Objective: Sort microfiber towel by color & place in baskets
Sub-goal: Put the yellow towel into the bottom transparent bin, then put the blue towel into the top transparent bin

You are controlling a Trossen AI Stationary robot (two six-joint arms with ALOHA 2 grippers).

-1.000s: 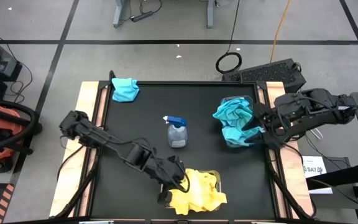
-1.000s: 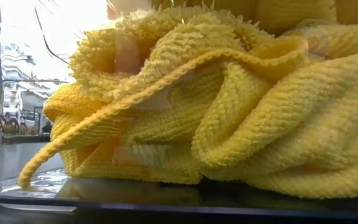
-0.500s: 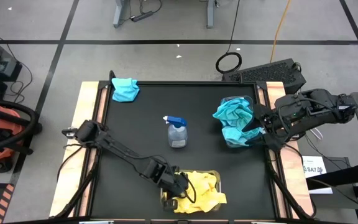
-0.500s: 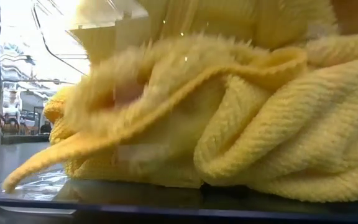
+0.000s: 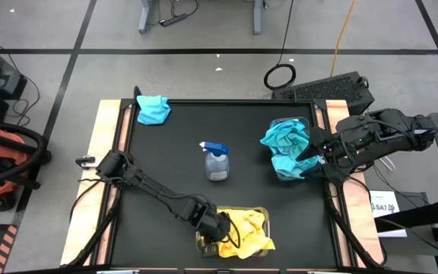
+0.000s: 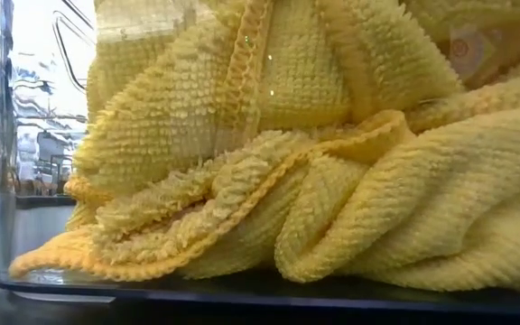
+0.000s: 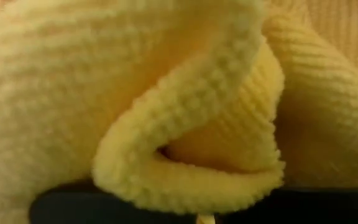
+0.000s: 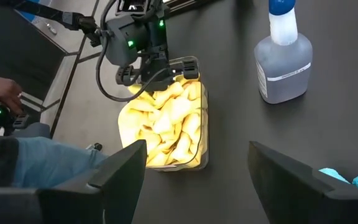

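The left tool [image 5: 217, 232] is pressing down into the heap of yellow towels [image 5: 247, 230] at the near edge of the counter [image 5: 166, 160]. Its fingers are buried in the fabric, not gripping a fold, though whether they are together cannot be told here. Those yellow towels are sitting in a clear basket [image 8: 201, 134], bunched and folded over themselves, the heap lying lengthwise across the counter from the tool's side toward the right.

Over on the right, the right tool [image 5: 315, 160] is hanging beside the second basket [image 5: 304, 122], its fingers [image 8: 120, 171] standing wide apart and holding nothing. That basket is brimming with teal towels [image 5: 286, 146]. One more teal towel [image 5: 153, 109] is lying loose at the far left corner, and a spray bottle [image 5: 217, 160] is standing upright mid-counter.

Compared with a second ago, the left arm is reaching lower and farther in, and the yellow heap is looking more compact, its overhanging edge now tucked back toward the basket.
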